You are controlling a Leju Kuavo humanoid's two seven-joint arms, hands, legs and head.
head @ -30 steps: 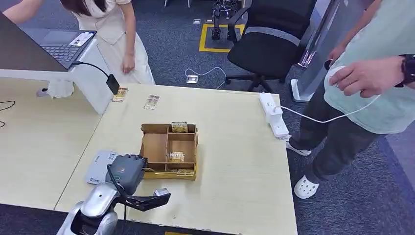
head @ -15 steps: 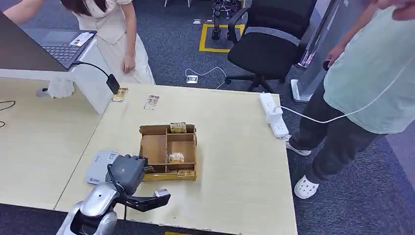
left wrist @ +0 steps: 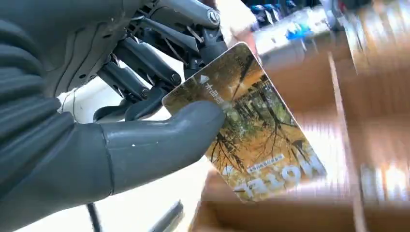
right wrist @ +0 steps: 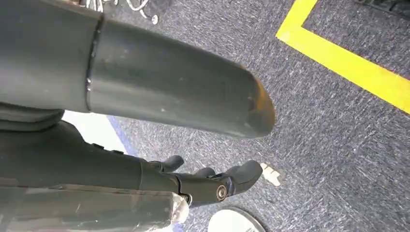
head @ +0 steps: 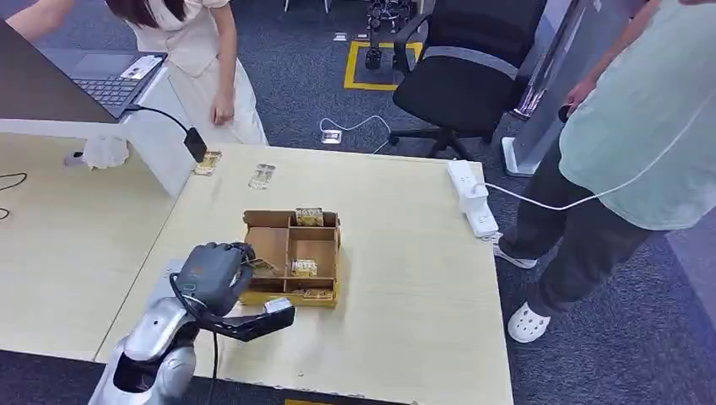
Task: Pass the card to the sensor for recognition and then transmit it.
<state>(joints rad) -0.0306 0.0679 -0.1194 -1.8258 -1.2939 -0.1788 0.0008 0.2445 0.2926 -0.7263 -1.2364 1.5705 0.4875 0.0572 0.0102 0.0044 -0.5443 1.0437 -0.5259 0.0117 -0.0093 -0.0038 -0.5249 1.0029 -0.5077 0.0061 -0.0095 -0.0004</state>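
Head view: the left hand (head: 211, 274) is seen in the lower left of the frame, raised over the left edge of a brown divided box (head: 291, 257) that stands near the middle of the pale wooden bench (head: 405, 278). A card (head: 260, 265) is pinched at the hand's fingers, just over the box's left compartment. More cards are seen standing in the box's right-hand compartments, and two lie flat near the bench's upper left edge. A grey sensor pad (head: 166, 283) lies on the bench just left of the hand, partly hidden by it. A white power strip (head: 471, 197) lies at the bench's right edge. A person in a white dress is seen at the upper left beside a laptop (head: 110, 84), another person in a pale green shirt at the right, and a black office chair (head: 464, 72) at the top.

In the left wrist view the card (left wrist: 251, 128), printed with autumn trees and the word HOTEL, is pinched between the thick grey thumb and the darker fingers (left wrist: 145, 63), with the blurred box behind it.

In the right wrist view the right hand (right wrist: 203, 181) is seen hanging over grey carpet with a yellow line, its fingers slightly curled and apart, nothing held
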